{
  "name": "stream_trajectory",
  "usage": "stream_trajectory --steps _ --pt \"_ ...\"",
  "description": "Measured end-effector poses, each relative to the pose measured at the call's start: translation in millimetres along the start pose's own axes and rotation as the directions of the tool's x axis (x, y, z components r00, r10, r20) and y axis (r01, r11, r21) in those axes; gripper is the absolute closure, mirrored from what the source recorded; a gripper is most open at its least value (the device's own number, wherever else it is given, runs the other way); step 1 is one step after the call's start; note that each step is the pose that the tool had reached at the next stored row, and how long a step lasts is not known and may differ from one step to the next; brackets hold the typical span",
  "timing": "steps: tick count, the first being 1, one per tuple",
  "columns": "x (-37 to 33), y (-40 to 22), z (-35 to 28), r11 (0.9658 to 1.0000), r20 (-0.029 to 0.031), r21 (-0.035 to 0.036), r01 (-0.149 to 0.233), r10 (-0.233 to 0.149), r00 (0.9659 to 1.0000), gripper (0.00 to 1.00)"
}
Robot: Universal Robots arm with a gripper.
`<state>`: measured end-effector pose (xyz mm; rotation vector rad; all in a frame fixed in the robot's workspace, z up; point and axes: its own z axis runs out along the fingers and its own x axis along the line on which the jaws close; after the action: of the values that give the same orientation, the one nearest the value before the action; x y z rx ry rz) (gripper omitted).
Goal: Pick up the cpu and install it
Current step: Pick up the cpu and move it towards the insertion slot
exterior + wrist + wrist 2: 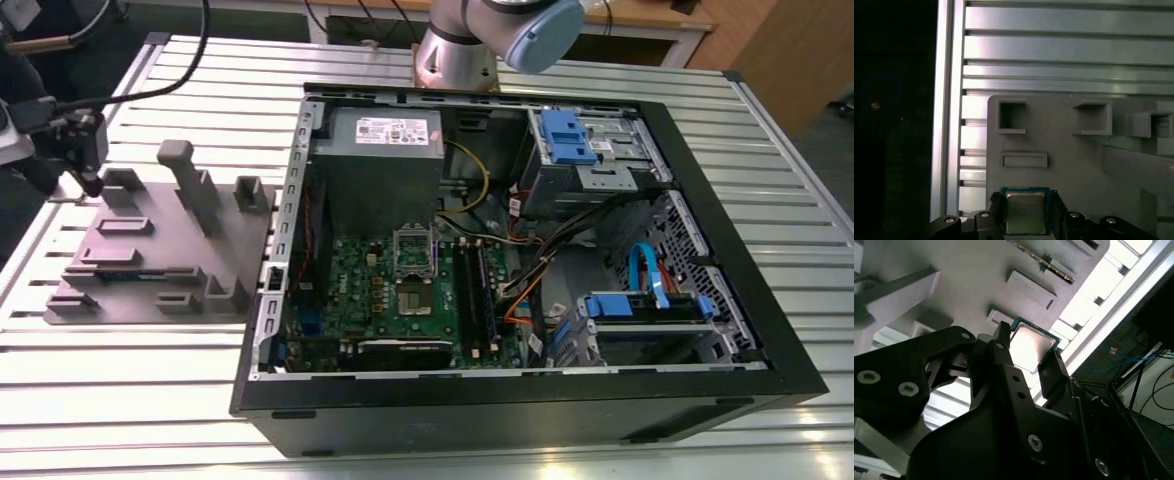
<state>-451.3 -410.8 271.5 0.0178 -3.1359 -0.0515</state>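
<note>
The slatted aluminium table carries an open black computer case with its green motherboard facing up. Inside, a grey power-supply box sits above the board, and the metal-framed socket lies near the board's middle. Toward the exterior view's left of the case lies a grey fixture plate with raised blocks and pockets. The arm rises behind the case. Its gripper hangs over the plate's far corner on the exterior view's left, well apart from the case.

In both wrist views the cpu shows close up as a small flat chip with a silver-grey metal lid and a thin green rim around it. It is above the plate's edge, near a shallow raised bar. Its lid faces up, away from the plate. It is close to square, so no long axis stands out, and its sides run parallel to the plate's edge.

The two black fingers sit against opposite sides of the chip, narrowly set and clasping it. It is lifted off the plate.

The first wrist view looks straight down on the lid and shows faint print. The second wrist view sees the chip at a slant with a bright glare on it, and beyond the table a floor with blue cables.
</note>
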Motion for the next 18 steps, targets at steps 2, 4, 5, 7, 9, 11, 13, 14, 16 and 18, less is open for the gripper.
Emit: stream_trajectory --steps 2,4,5,7,9,11,13,14,16,18 --pt "0.1 0.3 -9.2 1.0000 -0.0001 0.0001 0.000 0.000 1.0000 0.53" --pt "0.1 0.6 -18.0 1.0000 -0.0002 0.0001 0.000 0.000 1.0000 0.53" --pt "0.1 0.7 -22.6 1.0000 -0.0001 0.0001 0.000 0.000 1.0000 0.53" --pt "0.2 1.0 -31.6 1.0000 -0.0002 0.0001 0.000 0.000 1.0000 0.53" --pt "0.2 1.3 -40.9 1.0000 0.0000 0.0000 0.000 0.000 1.0000 0.53" --pt "0.3 1.6 -49.9 1.0000 -0.0001 0.0000 0.000 0.000 1.0000 0.53" --pt "0.3 1.9 -58.8 1.0000 -0.0001 0.0000 0.000 0.000 1.0000 0.53" --pt "0.3 2.1 -63.7 1.0000 0.0000 0.0000 0.000 0.000 1.0000 0.53" --pt "0.4 2.4 -72.7 1.0000 -0.0001 0.0001 0.000 0.000 1.0000 0.53" --pt "0.4 2.7 -81.7 1.0000 -0.0001 0.0000 0.000 0.000 1.0000 0.53"
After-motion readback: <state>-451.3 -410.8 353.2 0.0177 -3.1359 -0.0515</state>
